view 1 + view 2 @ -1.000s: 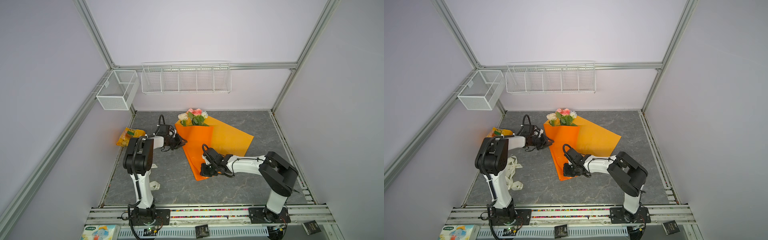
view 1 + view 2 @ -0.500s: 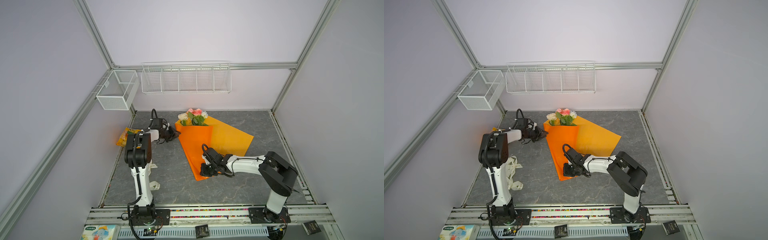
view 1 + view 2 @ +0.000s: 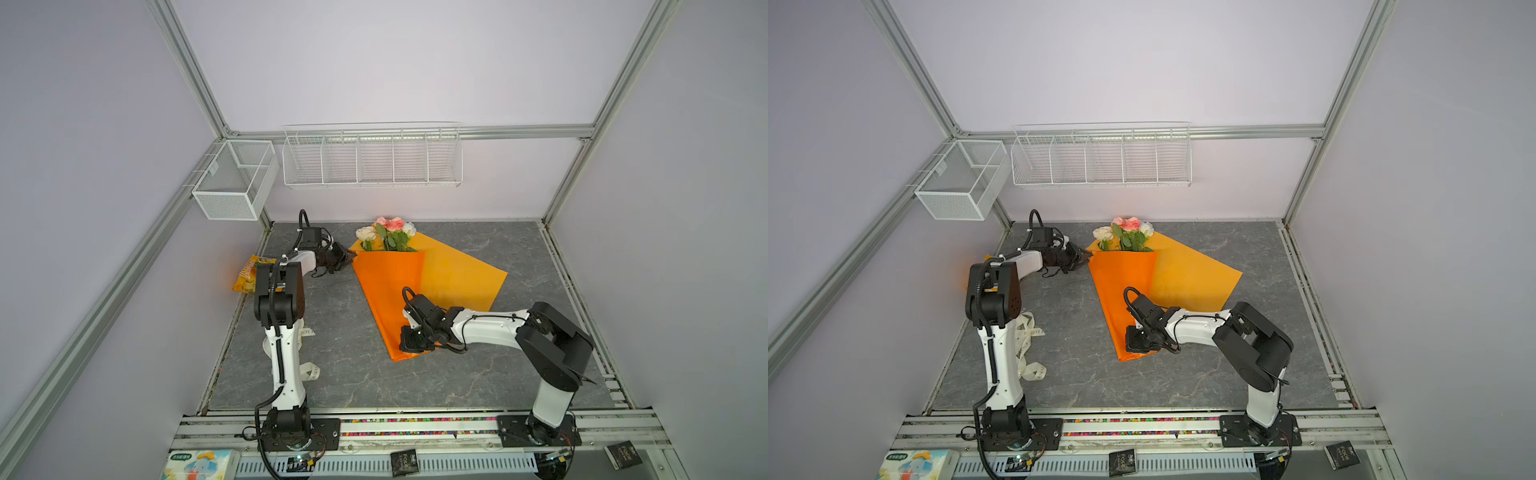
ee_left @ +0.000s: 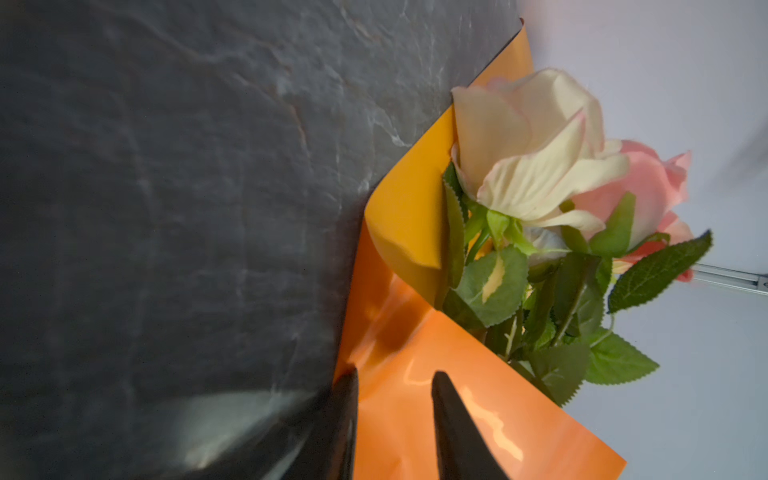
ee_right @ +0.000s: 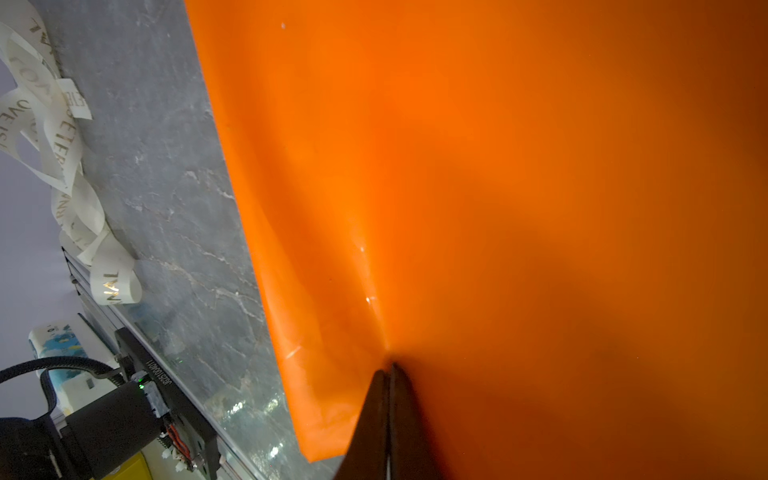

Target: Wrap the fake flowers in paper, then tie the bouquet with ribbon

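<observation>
While the bouquet of fake flowers (image 3: 390, 235) lies in orange paper (image 3: 386, 286) on the table (image 3: 457, 374), the left gripper (image 4: 395, 395), jaws apart, sits at the paper's corner beside the blooms. The right gripper (image 5: 388, 374), jaws together, touches the wrap's narrow end.

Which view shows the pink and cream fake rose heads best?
Left wrist view: the rose heads appear close and sharp. Both top views show them small; the right wrist view shows orange wrapping paper, no roses.

Grey slate tabletop (image 3: 415, 386): wrapped bouquet (image 3: 388, 235), ribbon (image 3: 1034, 370), probably snack bag (image 3: 249, 276).
</observation>
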Motion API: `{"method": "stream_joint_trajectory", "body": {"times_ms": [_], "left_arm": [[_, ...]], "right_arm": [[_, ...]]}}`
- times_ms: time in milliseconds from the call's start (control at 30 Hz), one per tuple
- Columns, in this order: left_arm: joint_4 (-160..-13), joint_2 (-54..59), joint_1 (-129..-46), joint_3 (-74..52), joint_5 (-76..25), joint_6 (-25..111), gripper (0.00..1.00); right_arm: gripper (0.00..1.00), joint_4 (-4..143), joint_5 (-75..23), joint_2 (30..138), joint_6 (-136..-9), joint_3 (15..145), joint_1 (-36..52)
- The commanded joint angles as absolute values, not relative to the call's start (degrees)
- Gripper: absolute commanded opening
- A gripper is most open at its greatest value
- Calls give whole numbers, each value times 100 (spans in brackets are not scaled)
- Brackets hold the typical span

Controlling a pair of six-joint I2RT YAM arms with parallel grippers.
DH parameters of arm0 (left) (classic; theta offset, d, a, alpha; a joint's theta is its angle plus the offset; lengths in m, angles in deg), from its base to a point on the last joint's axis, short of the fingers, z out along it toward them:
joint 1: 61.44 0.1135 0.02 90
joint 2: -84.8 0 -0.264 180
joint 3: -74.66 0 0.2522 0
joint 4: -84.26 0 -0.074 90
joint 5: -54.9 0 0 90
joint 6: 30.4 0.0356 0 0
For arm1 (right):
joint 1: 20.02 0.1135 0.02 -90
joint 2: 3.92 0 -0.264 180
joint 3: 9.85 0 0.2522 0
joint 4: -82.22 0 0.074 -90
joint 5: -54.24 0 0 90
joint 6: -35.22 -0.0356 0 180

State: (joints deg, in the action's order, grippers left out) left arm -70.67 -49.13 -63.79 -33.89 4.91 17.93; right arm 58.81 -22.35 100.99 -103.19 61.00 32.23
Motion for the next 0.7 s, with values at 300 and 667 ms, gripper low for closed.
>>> {"method": "stream_joint_trajectory", "body": {"times_ms": [300,667], "left_arm": [[-5834,-5957,-6246,-4831,-306,1767,32],[-5629,-4963,-6219,-4828,-186,2014,37]], "right_arm": [[7,5185,-2460,10551,-10273,5894,3237],[7,5370,-2366,10534,-10377,6052,3224]]}}
